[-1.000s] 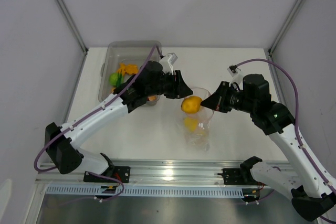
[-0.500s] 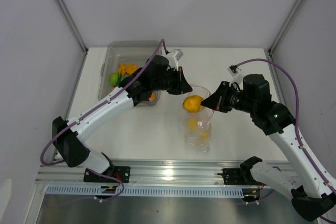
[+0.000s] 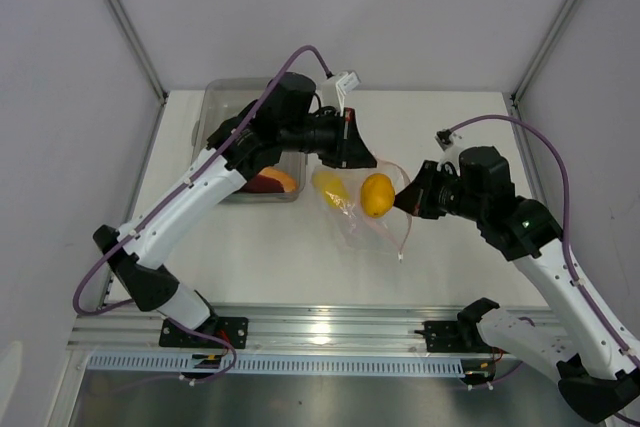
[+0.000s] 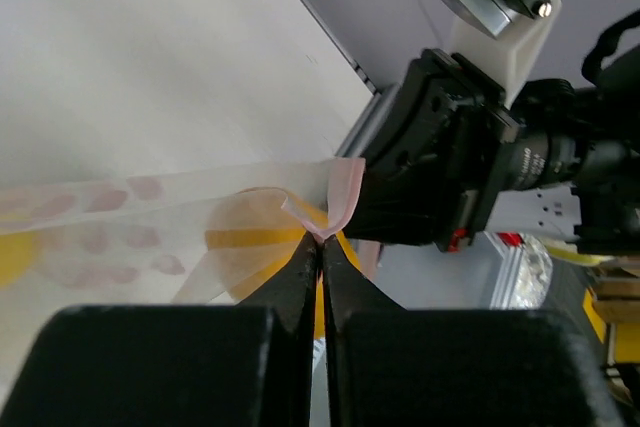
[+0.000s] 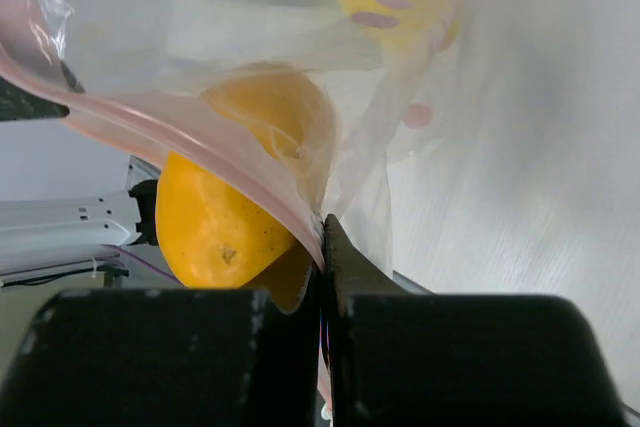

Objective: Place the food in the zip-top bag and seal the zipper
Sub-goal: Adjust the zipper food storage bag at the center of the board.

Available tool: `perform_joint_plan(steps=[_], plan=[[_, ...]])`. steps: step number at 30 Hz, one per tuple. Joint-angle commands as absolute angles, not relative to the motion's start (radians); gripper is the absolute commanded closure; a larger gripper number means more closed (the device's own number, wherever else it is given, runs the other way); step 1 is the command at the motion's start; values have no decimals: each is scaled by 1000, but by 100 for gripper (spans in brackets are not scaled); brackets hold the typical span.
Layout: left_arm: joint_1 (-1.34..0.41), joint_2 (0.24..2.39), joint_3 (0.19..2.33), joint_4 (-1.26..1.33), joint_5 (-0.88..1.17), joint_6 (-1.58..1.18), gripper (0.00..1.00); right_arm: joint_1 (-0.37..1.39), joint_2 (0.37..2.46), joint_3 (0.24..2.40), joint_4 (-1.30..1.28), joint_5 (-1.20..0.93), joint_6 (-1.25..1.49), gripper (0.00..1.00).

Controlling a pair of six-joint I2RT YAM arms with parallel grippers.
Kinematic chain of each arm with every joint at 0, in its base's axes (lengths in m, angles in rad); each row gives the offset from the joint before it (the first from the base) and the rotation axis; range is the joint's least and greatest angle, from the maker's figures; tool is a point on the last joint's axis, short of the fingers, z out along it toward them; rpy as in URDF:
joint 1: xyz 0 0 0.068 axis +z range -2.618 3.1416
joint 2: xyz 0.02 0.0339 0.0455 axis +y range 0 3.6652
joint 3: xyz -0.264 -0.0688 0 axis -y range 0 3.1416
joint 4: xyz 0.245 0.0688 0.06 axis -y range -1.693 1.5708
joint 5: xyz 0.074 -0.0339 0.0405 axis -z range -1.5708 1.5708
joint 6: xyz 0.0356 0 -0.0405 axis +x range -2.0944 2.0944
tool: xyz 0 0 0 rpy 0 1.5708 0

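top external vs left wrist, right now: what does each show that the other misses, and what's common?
Only top external: the clear bin with a dark-red and tan slice in it, both arms in full, and the whole bag held between them.
Only left wrist: a close-up of the left gripper shut on the pink zipper strip, with the film folded between its pads.
Both: the zip-top bag, the yellow-orange fruit seen through its plastic, and the right gripper at the bag's other side.
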State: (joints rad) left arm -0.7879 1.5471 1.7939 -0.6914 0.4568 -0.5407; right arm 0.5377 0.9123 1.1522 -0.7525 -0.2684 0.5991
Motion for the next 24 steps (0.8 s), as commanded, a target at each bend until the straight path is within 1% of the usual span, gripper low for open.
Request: perform_joint_plan(steps=[1, 6, 11, 14, 18, 21, 24], plan=[[-792, 1539, 1815, -709, 581, -567, 99, 554, 904, 1166, -778, -212, 540, 100], [-792, 1505, 1740, -709, 555, -589, 99, 557, 888, 1221, -815, -187, 486, 100], [-793, 1450, 1619, -718, 450, -607, 99, 555, 865, 1215, -822, -196, 448, 100], [-792, 1414, 1562, -748, 401, -611, 99, 557, 874, 1206, -857, -135, 428, 100], [-793, 1356, 1517, -756, 475, -621, 99, 555, 868, 1226, -879, -109, 403, 100], [-795, 1229, 1441, -658, 508, -676, 99, 557, 871, 1273, -911, -115, 382, 100], [-795, 1216, 1420, -643, 522, -690, 99, 558, 870, 1285, -910, -152, 376, 100]])
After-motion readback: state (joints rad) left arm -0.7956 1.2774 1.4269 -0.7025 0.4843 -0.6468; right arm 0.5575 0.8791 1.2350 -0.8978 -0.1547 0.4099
